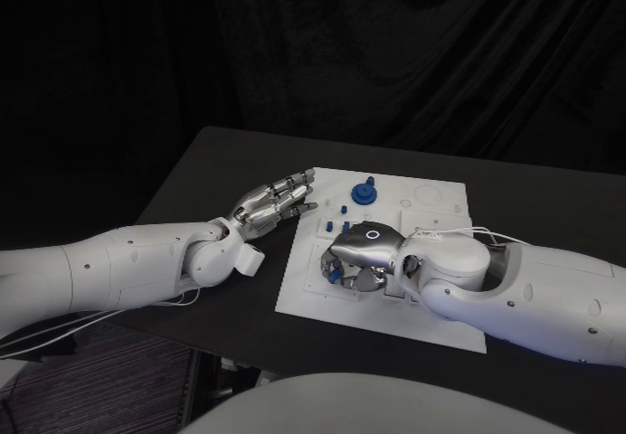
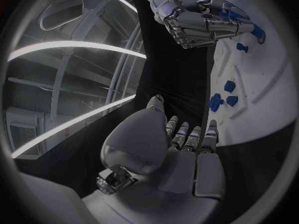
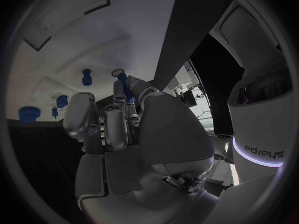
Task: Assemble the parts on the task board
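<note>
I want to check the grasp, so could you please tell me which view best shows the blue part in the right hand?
The right wrist view: the blue part stands pinched at the right hand's fingertips over the task board. The left wrist view shows it partly, among curled fingers. In the head view the hand's back covers most of it.

Under the right hand (image 1: 360, 259): we see part of the task board (image 1: 431, 203) covered, and blue parts (image 1: 336, 273) poking out beside its fingers, shapes unclear.
Right hand's grasp: a blue piece (image 3: 126, 88) between its fingers; we cannot tell if it is held.
</note>
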Robot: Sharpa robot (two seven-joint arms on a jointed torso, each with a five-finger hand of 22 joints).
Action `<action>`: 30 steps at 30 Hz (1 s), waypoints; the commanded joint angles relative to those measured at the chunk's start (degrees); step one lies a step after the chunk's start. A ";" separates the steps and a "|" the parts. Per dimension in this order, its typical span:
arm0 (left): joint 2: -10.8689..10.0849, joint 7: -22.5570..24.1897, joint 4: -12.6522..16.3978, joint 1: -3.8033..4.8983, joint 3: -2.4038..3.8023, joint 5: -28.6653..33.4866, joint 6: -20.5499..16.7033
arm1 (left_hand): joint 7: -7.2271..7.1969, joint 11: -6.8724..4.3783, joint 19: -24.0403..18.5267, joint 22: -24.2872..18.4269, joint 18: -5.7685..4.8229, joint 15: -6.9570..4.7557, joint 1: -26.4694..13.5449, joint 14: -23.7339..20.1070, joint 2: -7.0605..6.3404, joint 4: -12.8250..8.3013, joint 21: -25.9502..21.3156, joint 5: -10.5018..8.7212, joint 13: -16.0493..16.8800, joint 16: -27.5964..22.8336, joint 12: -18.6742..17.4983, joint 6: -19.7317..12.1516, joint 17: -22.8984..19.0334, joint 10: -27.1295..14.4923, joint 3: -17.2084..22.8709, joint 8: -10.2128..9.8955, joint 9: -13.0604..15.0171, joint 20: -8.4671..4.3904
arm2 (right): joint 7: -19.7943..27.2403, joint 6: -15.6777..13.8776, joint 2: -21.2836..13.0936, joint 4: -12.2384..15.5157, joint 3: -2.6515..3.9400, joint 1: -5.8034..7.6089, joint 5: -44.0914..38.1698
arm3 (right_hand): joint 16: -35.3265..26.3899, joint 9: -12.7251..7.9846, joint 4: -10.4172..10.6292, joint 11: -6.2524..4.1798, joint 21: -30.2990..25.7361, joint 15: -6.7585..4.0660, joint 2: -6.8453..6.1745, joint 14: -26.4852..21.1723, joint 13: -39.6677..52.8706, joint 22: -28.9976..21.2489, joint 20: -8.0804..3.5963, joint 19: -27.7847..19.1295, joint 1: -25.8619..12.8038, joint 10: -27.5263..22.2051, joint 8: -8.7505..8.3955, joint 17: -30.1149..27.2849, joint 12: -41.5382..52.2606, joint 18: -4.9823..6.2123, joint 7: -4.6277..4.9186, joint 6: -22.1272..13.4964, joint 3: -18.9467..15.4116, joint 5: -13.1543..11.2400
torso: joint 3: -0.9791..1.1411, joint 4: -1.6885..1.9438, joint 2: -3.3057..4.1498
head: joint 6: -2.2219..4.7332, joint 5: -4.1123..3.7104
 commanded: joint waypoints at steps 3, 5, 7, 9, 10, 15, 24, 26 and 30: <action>0.18 1.41 -0.07 -0.11 0.05 0.06 0.83 | -0.10 0.50 -0.34 -0.03 0.87 -0.03 0.04 -0.22 0.43 0.35 -0.30 0.26 -0.04 -0.16 -0.04 -0.33 -0.07 -0.03 0.05 -0.16 -0.08 -0.12 | -0.94 1.40 -0.04 -0.25 0.03 -0.24 -2.01 | 0.10 10.21 0.02 0.18 -0.22 0.20 -0.18 0.46 -0.07 8.65 0.06 0.04 0.57 -0.45 1.33 -0.25 -0.32 -0.94 0.30 0.05 0.24 0.31 | 0.07 0.07 -0.01 | -0.01 -0.02; 0.20 1.40 -0.12 -0.13 0.05 0.06 0.87 | -0.10 0.50 -0.34 -0.03 0.87 -0.03 0.04 -0.22 0.45 0.35 -0.31 0.26 -0.05 -0.16 -0.07 -0.40 -0.07 -0.05 0.06 -0.17 -0.09 -0.13 | -1.09 1.52 -0.10 -0.33 0.03 -0.26 -2.06 | 0.00 10.20 0.00 0.20 -0.42 0.22 -0.18 0.39 -0.07 8.59 0.07 -0.04 0.58 -0.47 1.29 -0.42 -0.36 -0.90 0.31 0.03 0.26 0.34 | 0.07 0.09 -0.03 | -0.01 -0.03; 0.23 1.38 -0.15 -0.15 0.05 0.06 0.91 | -0.10 0.50 -0.34 -0.03 0.87 -0.03 0.04 -0.22 0.45 0.35 -0.31 0.26 -0.05 -0.16 -0.07 -0.40 -0.07 -0.05 0.06 -0.17 -0.09 -0.13 | -1.17 1.60 -0.12 -0.42 0.03 -0.27 -2.08 | -0.02 10.20 0.00 0.21 -0.53 0.23 -0.18 0.37 -0.07 8.56 0.08 -0.09 0.58 -0.48 1.27 -0.46 -0.37 -0.88 0.32 0.03 0.27 0.35 | 0.07 0.07 -0.06 | -0.01 -0.08; 0.27 1.36 -0.15 -0.18 0.05 0.06 1.00 | -0.10 0.50 -0.34 -0.02 0.87 -0.02 0.04 -0.22 0.47 0.34 -0.30 0.28 -0.05 -0.16 -0.06 -0.45 -0.06 -0.06 0.08 -0.18 -0.09 -0.13 | -1.25 1.64 -0.11 -0.57 0.03 -0.29 -2.11 | -0.22 10.20 -0.01 0.25 -1.03 0.26 -0.17 0.22 -0.08 8.43 0.10 -0.29 0.57 -0.52 1.22 -0.81 -0.44 -0.79 0.35 0.04 0.31 0.38 | 0.07 0.04 -0.05 | -0.01 -0.21; 0.29 1.34 -0.15 -0.20 0.05 0.06 1.03 | -0.10 0.50 -0.34 -0.02 0.87 -0.02 0.04 -0.22 0.47 0.34 -0.30 0.28 -0.05 -0.16 -0.06 -0.45 -0.06 -0.06 0.08 -0.18 -0.09 -0.13 | -1.28 1.64 -0.11 -0.62 0.03 -0.29 -2.11 | -0.22 10.20 -0.01 0.25 -1.03 0.26 -0.17 0.22 -0.08 8.43 0.10 -0.29 0.57 -0.52 1.22 -0.81 -0.44 -0.79 0.35 0.04 0.31 0.38 | 0.09 0.04 -0.03 | -0.01 -0.27; 0.38 1.28 -0.22 -0.25 0.05 0.06 1.12 | -0.09 0.50 -0.33 0.02 0.88 0.00 0.06 -0.21 0.49 0.33 -0.30 0.30 -0.05 -0.15 -0.08 -0.41 -0.06 -0.08 0.09 -0.17 -0.09 -0.13 | -1.37 1.61 0.02 -0.94 0.03 -0.33 -2.13 | -0.35 10.19 -0.04 0.28 -1.25 0.30 -0.18 0.12 -0.09 8.37 0.13 -0.39 0.57 -0.55 1.15 -1.01 -0.50 -0.75 0.38 0.03 0.33 0.39 | 0.14 -0.05 -0.06 | -0.01 -0.22; 0.54 1.09 -0.36 -0.31 0.05 1.14 1.30 | -0.05 0.52 -0.30 0.08 0.88 0.03 0.12 -0.20 0.52 0.27 -0.28 0.40 -0.04 -0.14 -0.05 -0.27 -0.05 -0.10 0.14 -0.15 -0.06 -0.12 | -1.23 2.22 0.32 -1.41 0.03 -0.88 -2.14 | -0.52 8.77 0.08 0.81 -1.66 0.88 -0.40 -0.34 -0.05 8.24 0.60 -0.88 -0.01 -1.37 -2.29 -1.22 -1.43 -0.67 1.13 -3.11 0.88 -0.29 | 0.13 -0.06 -0.02 | -0.01 -0.17; 0.61 0.96 -0.40 -0.32 0.05 1.88 1.43 | -0.03 0.52 -0.30 0.08 0.89 0.03 0.14 -0.20 0.52 0.25 -0.28 0.42 -0.04 -0.14 -0.05 -0.27 -0.05 -0.10 0.15 -0.15 -0.06 -0.11 | -1.11 2.28 0.42 -1.49 0.03 -1.13 -2.14 | -0.60 8.20 0.16 0.82 -1.86 0.85 -0.59 -0.45 -0.02 8.18 0.68 -1.01 -0.20 -1.70 -3.50 -1.36 -1.65 -0.61 1.19 -4.01 1.07 -0.59 | 0.12 -0.07 -0.01 | -0.01 -0.14; 0.64 0.85 -0.51 -0.33 0.05 2.82 1.56 | 0.01 0.52 -0.32 0.03 0.89 0.03 0.20 -0.21 0.53 0.19 -0.29 0.49 -0.05 -0.14 -0.07 -0.31 -0.06 -0.12 0.18 -0.14 -0.06 -0.11 | -0.82 2.31 0.74 -1.84 0.03 -1.71 -2.14 | -0.91 5.37 0.93 1.57 -2.91 1.52 -1.62 -0.92 -0.06 7.88 1.16 -1.64 -1.39 -4.12 -8.79 -1.90 -2.80 -0.43 0.69 -9.30 1.51 -2.47 | 0.13 -0.05 -0.05 | -0.01 -0.12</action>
